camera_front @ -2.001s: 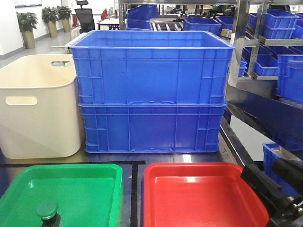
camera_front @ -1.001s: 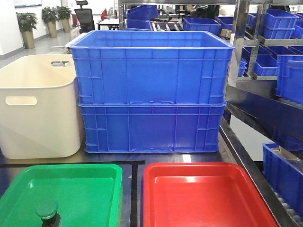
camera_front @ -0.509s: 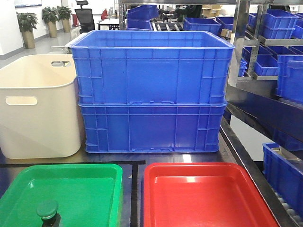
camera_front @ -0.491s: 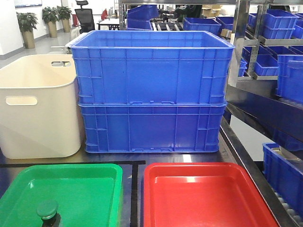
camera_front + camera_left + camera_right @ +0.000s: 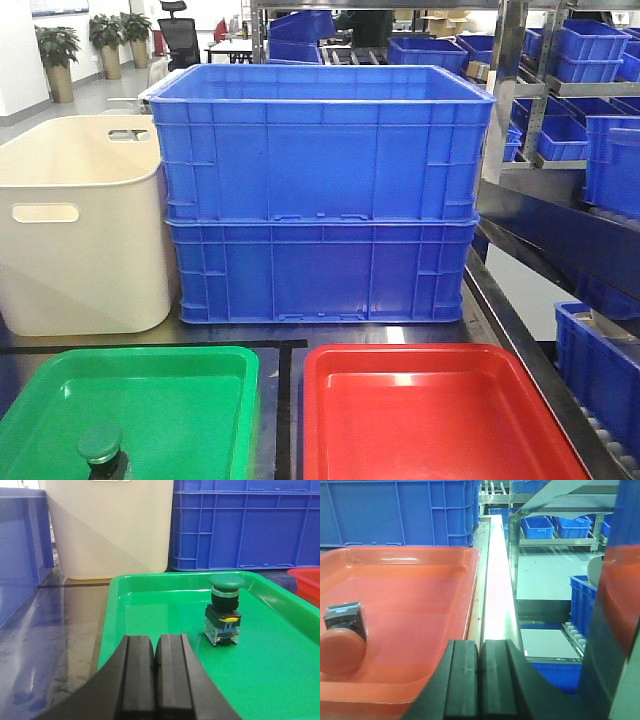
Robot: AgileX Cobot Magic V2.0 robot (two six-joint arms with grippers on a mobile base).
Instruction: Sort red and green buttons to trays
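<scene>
The green button point(image 5: 101, 448) stands upright in the green tray point(image 5: 190, 400) at the front left; in the left wrist view the button point(image 5: 224, 609) stands ahead and to the right of my left gripper point(image 5: 155, 652), which is shut and empty over the tray's point(image 5: 150, 587) near left part. The red button point(image 5: 342, 637) lies on its side in the red tray point(image 5: 420, 560), left of my right gripper point(image 5: 481, 655), which is shut and empty over the tray's near right rim. The red tray point(image 5: 430, 410) shows at the front right. Neither gripper shows in the front view.
Two stacked deep blue crates point(image 5: 320, 190) stand behind the trays, a cream tub point(image 5: 80, 230) to their left. A shelf rack with blue crates point(image 5: 590, 60) runs along the right. The table's right edge point(image 5: 497, 580) lies beside the red tray. Another blue crate point(image 5: 20, 550) stands at the left.
Two seconds ago a black arm showed at the front view's lower right corner; it has left that view. The trays and the green button have not moved.
</scene>
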